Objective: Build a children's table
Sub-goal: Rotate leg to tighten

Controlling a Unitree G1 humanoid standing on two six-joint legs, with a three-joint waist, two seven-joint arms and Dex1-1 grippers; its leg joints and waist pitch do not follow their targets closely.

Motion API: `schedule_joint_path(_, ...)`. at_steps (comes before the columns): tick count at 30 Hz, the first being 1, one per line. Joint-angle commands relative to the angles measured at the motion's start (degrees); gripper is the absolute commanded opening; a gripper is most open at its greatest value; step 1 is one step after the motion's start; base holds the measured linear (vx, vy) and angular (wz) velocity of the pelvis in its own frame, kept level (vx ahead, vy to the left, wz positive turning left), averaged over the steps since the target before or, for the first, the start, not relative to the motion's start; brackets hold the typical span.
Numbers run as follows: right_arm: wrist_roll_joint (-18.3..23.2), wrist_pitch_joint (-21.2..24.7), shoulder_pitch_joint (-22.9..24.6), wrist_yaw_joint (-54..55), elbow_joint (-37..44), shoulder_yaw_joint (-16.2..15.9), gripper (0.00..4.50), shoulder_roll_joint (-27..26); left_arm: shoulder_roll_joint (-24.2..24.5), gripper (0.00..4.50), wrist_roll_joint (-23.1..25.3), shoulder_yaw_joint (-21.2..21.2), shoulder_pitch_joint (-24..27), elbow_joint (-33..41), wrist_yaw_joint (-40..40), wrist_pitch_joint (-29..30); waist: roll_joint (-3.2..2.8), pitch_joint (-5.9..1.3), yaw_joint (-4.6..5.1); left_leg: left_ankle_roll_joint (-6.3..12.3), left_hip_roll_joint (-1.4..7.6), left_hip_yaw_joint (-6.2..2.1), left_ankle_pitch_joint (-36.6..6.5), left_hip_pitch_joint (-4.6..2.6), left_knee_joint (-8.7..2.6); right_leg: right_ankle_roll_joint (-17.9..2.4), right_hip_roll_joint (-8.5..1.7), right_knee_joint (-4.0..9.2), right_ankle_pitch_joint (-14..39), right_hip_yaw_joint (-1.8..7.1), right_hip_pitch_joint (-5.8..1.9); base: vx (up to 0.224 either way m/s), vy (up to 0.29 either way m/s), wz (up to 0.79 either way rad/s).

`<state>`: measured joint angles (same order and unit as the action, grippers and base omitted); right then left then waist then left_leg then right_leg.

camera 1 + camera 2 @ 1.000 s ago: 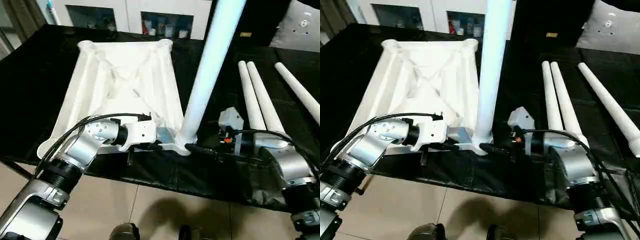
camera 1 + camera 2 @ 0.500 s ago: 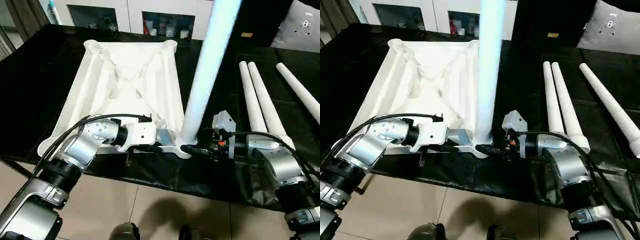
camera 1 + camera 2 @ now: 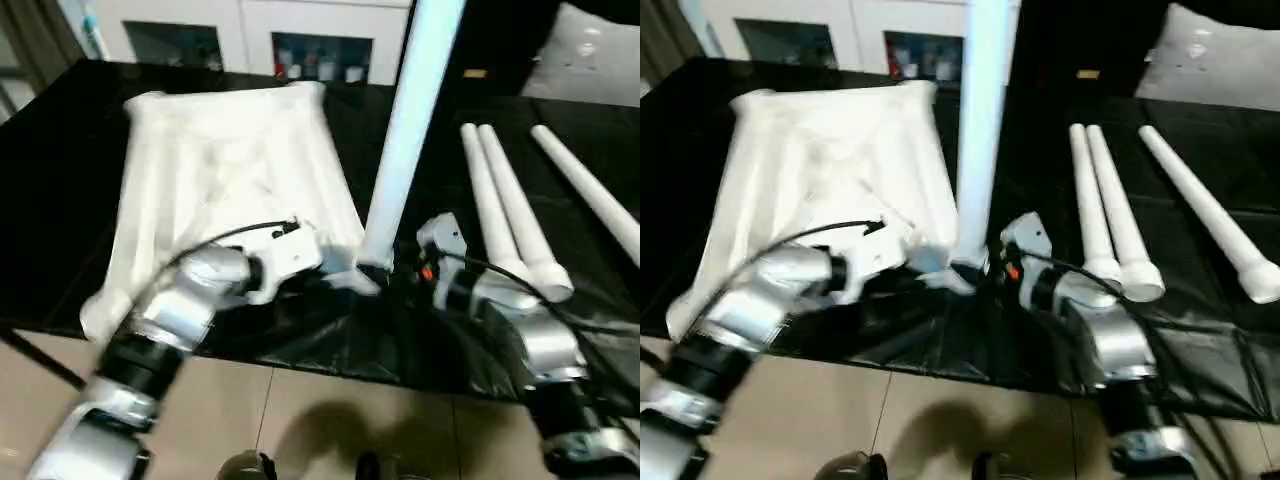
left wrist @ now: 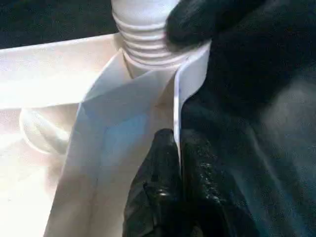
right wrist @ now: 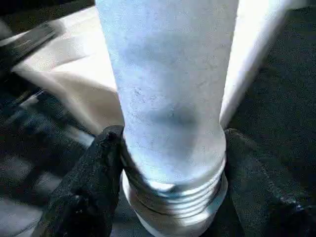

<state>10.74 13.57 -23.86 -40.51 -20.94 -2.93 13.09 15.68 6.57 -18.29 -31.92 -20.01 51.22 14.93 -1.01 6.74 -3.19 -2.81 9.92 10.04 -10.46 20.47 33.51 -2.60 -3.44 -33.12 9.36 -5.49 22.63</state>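
The children's table top [image 3: 220, 170] lies underside up on the black-covered work table. One white leg [image 3: 400, 130] stands upright in its near right corner socket, the threaded collar [image 4: 148, 44] showing above the socket. My left gripper [image 4: 178, 143] is shut on the thin rim wall of the top, just beside that socket. My right gripper [image 5: 173, 143] is at the leg's base, one black finger [image 5: 94, 182] on each side, pressed against the tube just above the collar. In the head views both grippers meet at that corner [image 3: 360, 275].
Three spare legs [image 3: 500, 200] lie side by side on the black cloth to the right, the outermost one [image 3: 590, 190] angled away. A white glass-door cabinet [image 3: 320, 50] stands behind the table. The front edge [image 3: 330, 360] of the work table drops to a tiled floor.
My right gripper has moved in to the leg's base and its fingers have narrowed around the tube. The head camera has shifted. My left gripper keeps its hold on the rim.
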Motion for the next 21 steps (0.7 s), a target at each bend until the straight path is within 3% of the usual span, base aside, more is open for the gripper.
schedule_joint_path(1, -1.1, 0.9, -1.6, 7.0, -5.1, -1.2, 2.72, -4.1, -6.7, 0.0, -1.8, -1.3, -0.5, 1.5, -6.0, 2.6, 0.3, -3.79, 0.1, 1.69, 3.17, -1.77, -14.7, -0.46, -4.03, -6.5, -6.06, 5.72, 31.0, 3.03, -2.49, 0.0, 0.0, 0.0)
schedule_joint_path(5, -2.0, 0.3, -3.6, 16.6, -9.2, 2.2, 2.72, -7.0, -12.9, 0.0, -0.9, 0.4, -1.4, 1.4, -13.7, 5.9, 0.45, -3.83, 0.52, 3.17, 2.9, -1.49, -13.5, -0.41, -3.9, -6.8, -5.74, 5.84, 28.0, 3.22, -2.23, 0.0, 0.0, 0.0)
schedule_joint_path(9, -2.3, 0.1, -4.1, 18.9, -10.0, 3.5, 2.72, -8.3, -14.2, 0.0, 0.3, 0.7, -2.0, 1.7, -16.0, 6.5, 0.29, -4.48, 0.09, 5.04, 2.91, -1.41, -9.1, 0.2, -3.75, -7.7, -5.61, 4.88, 21.6, 3.38, -2.65, 0.0, 0.0, 0.0)
schedule_joint_path(11, -2.2, -1.2, -3.4, 17.8, -9.2, 3.6, 2.72, -8.2, -12.4, 0.0, 1.2, 0.4, -2.4, 1.3, -15.4, 5.7, 0.18, -4.85, -0.11, 6.0, 3.14, -1.39, -6.4, 0.41, -3.58, -9.2, -5.53, 4.13, 15.5, 3.46, -2.71, 0.0, 0.0, 0.0)
schedule_joint_path(12, -1.9, -1.5, -3.1, 17.5, -9.0, 3.7, 3.07, -8.1, -11.7, 0.0, 1.5, 0.2, -2.6, 1.1, -15.1, 5.7, 0.12, -4.99, -0.14, 6.35, 3.14, -1.35, -5.7, 0.45, -3.47, -9.8, -5.51, 3.83, 13.3, 3.52, -2.77, 0.0, 0.0, 0.0)
schedule_joint_path(13, -1.6, -2.3, -2.8, 17.2, -8.6, 4.1, 3.07, -7.9, -10.7, 0.0, 1.8, 0.0, -2.6, 0.9, -14.5, 5.2, 0.09, -4.94, -0.23, 7.13, 3.15, -1.34, -5.0, 0.57, -3.45, -10.7, -5.49, 3.58, 11.0, 3.5, -2.76, 0.0, 0.0, 0.0)
schedule_joint_path(14, -1.1, -2.9, -2.5, 16.6, -8.3, 4.4, 3.42, -7.6, -9.8, 0.0, 2.3, -0.3, -2.6, 0.7, -13.9, 4.9, 0.06, -4.89, -0.21, 7.59, 3.11, -1.32, -5.3, 0.71, -3.44, -11.0, -5.57, 3.6, 10.6, 3.43, -2.87, 0.0, 0.0, 0.0)
schedule_joint_path(19, 0.3, -4.3, -1.3, 12.1, -5.7, 4.8, 3.75, -5.1, -6.8, 0.0, 3.4, -1.4, -2.2, 0.0, -11.3, 2.7, 0.02, -4.9, -0.44, 7.73, 3.3, -1.31, -6.1, 0.54, -3.46, -11.3, -5.58, 3.5, 10.6, 3.44, -2.99, 0.0, 0.0, 0.0)
schedule_joint_path(21, 1.0, -5.2, -0.5, 6.2, -3.9, 4.6, 3.89, -1.6, -4.0, 0.0, 3.4, -2.5, -1.7, -0.4, -8.1, 0.4, -0.06, -4.62, -0.46, 7.31, 3.31, -1.23, -7.6, 0.43, -3.53, -11.1, -5.59, 3.9, 12.9, 3.41, -2.8, 0.0, 0.0, 0.0)
